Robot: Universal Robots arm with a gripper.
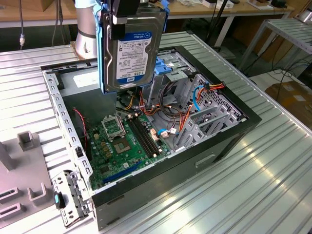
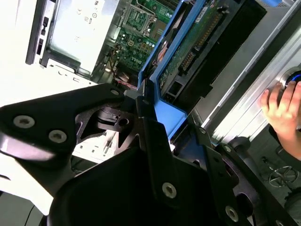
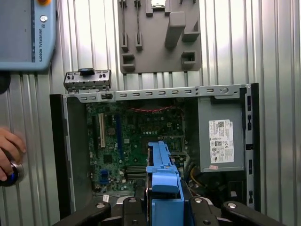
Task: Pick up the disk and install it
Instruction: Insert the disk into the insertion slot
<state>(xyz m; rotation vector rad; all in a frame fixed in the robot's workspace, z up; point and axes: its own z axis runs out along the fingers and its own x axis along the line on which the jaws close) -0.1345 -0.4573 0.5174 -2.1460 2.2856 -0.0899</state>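
Surface: ribbed silver aluminium table point(image 1: 273, 185), bare strips on every side of the case.
Case: open-topped black metal computer case point(image 1: 214, 161), green motherboard point(image 1: 122, 141) exposed, rim unobstructed.
Disk: flat grey-metal disk with blue plastic rails point(image 1: 134, 48), upright on edge, hanging above the case interior.
Gripper: black gripper point(image 1: 123, 19) pinching the disk's upper end.
Hand: person's hand point(image 3: 8, 151), apart from the case.

A: Disk point(image 1: 131, 48) colours?
B: Grey metal, white-and-blue label, bright blue rails.
A: Inside the case point(image 1: 222, 146)?
B: Green motherboard point(image 1: 124, 144); red, orange, yellow cables point(image 1: 176, 113); case black. Bench point(image 1: 263, 185): ribbed silver-grey.
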